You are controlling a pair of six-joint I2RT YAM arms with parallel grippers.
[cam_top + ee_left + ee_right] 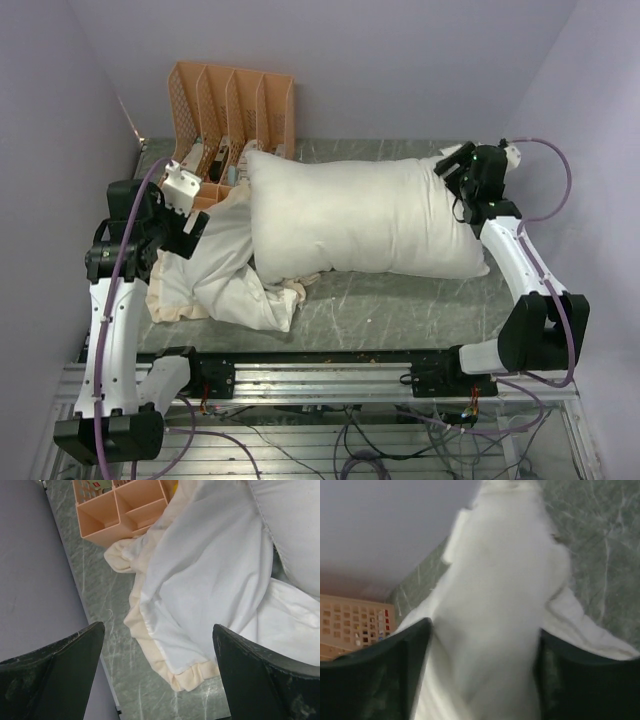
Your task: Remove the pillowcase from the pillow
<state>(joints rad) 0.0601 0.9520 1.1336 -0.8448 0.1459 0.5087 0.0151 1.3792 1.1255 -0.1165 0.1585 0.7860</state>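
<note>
The pillowcase (225, 265) lies crumpled, mostly white side out, on the desk (400, 305) at 9 o'clock of the pillow (360, 215), touching its end. The left gripper (157, 627) hovers over the cloth, jaws wide and empty. The right gripper (485, 627) releases the pillow's 2 o'clock corner. An orange rack (235, 105) stands at 11 o'clock.

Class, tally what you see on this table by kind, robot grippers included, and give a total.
pillow: 1
pillowcase: 1
orange organiser rack: 1
grippers: 2, left gripper and right gripper
total: 5 (rack's small contents unclear, not counted)
</note>
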